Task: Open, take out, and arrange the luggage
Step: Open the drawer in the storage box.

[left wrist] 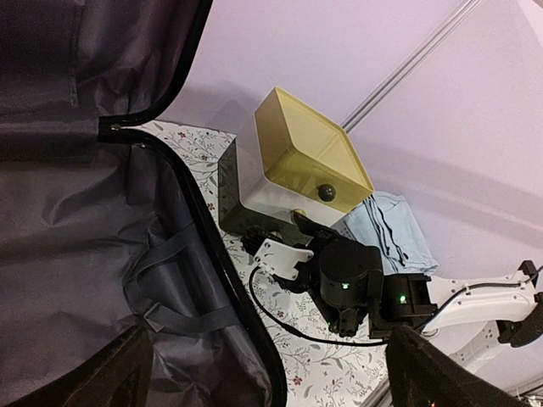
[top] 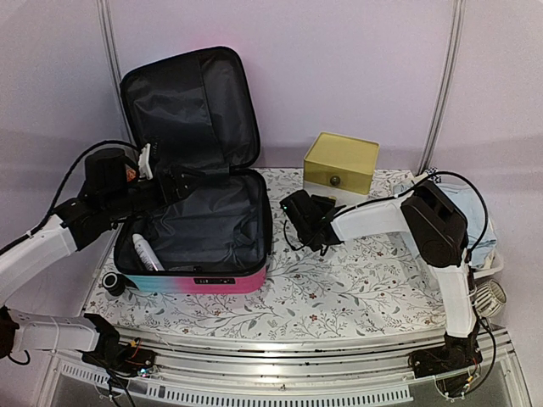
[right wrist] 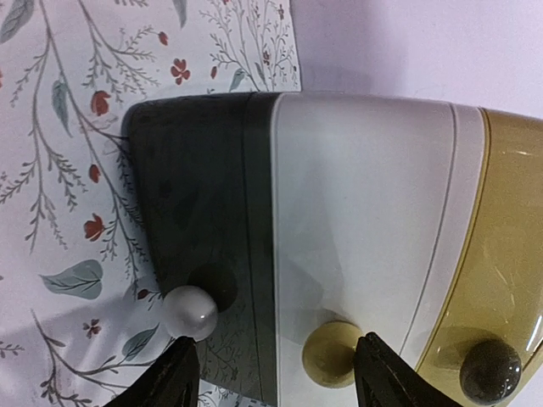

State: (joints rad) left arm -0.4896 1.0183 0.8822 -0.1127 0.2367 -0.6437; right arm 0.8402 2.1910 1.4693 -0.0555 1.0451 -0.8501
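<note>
The luggage point(top: 222, 281) lies open at the table's left, lid upright and black lining showing, with a turquoise-to-pink shell. A white tube point(top: 145, 252) rests inside at the left. My left gripper point(top: 191, 180) hovers open over the case's back edge, empty. In the left wrist view its dark fingertips point(left wrist: 119, 373) frame the lining point(left wrist: 85, 212) and zipper rim. My right gripper point(top: 304, 208) stands open just right of the case, close to the drawer box point(top: 341, 161). In its wrist view the right gripper point(right wrist: 276, 373) has nothing between its fingers, a white knob point(right wrist: 190, 312) by one, a yellow knob point(right wrist: 333, 354) by the other.
The yellow-topped drawer box point(left wrist: 305, 153) stands at the back centre, its dark lower drawer point(right wrist: 199, 195) facing my right gripper. A light blue cloth point(top: 475, 212) lies in a white basket point(top: 490, 294) at the right edge. A floral cloth point(top: 339, 288) covers the table.
</note>
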